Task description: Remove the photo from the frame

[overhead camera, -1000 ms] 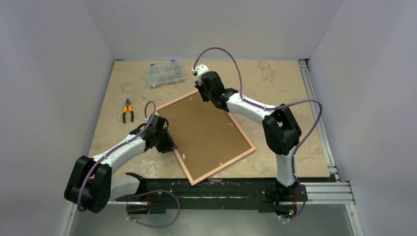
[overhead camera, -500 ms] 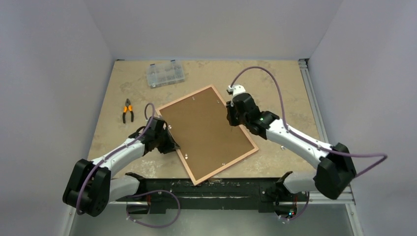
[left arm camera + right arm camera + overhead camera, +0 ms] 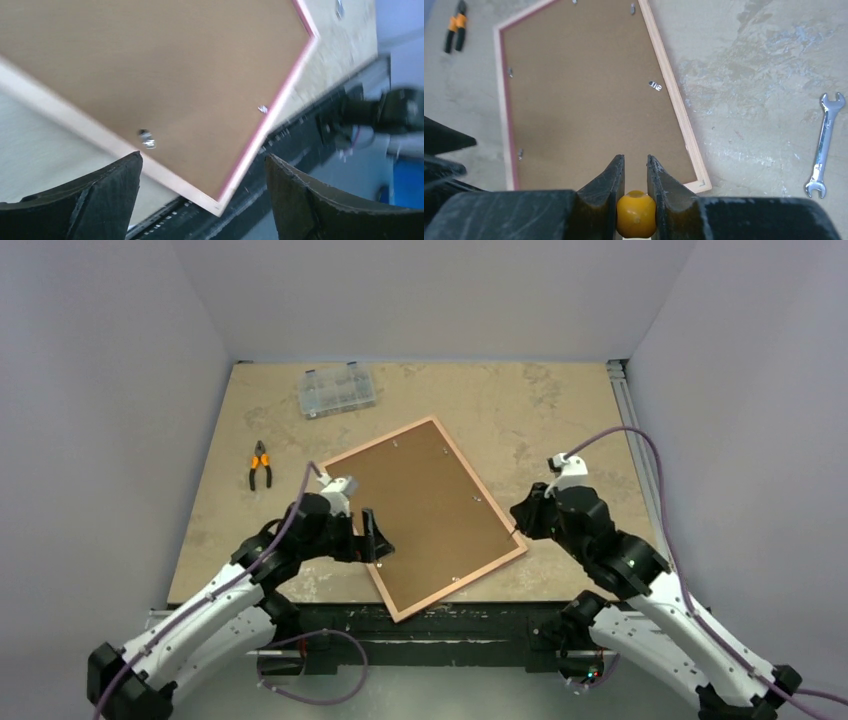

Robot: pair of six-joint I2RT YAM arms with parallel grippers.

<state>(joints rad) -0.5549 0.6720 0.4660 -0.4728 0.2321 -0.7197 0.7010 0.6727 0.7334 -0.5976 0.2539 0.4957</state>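
The pink-edged frame (image 3: 478,483) lies face down on the table, its brown backing board (image 3: 425,515) up, held by small metal tabs (image 3: 654,86). The photo is hidden under the board. My left gripper (image 3: 378,537) hovers open over the frame's near-left edge. In the left wrist view the left gripper (image 3: 202,156) straddles the frame's pale rim (image 3: 75,122) without touching it. My right gripper (image 3: 520,515) sits just off the frame's right corner. In the right wrist view the right gripper (image 3: 635,157) is shut on a yellow-handled screwdriver (image 3: 636,212) above the board (image 3: 584,95).
Orange-handled pliers (image 3: 260,465) lie left of the frame, and a clear compartment box (image 3: 336,390) stands at the back. A steel wrench (image 3: 822,145) rests on the table to the right. The frame's near corner reaches the black rail (image 3: 450,625) at the table's front edge.
My left gripper has opened, let go of the frame's left edge and risen over it. The right arm has drawn back from the frame's right edge toward the near right.
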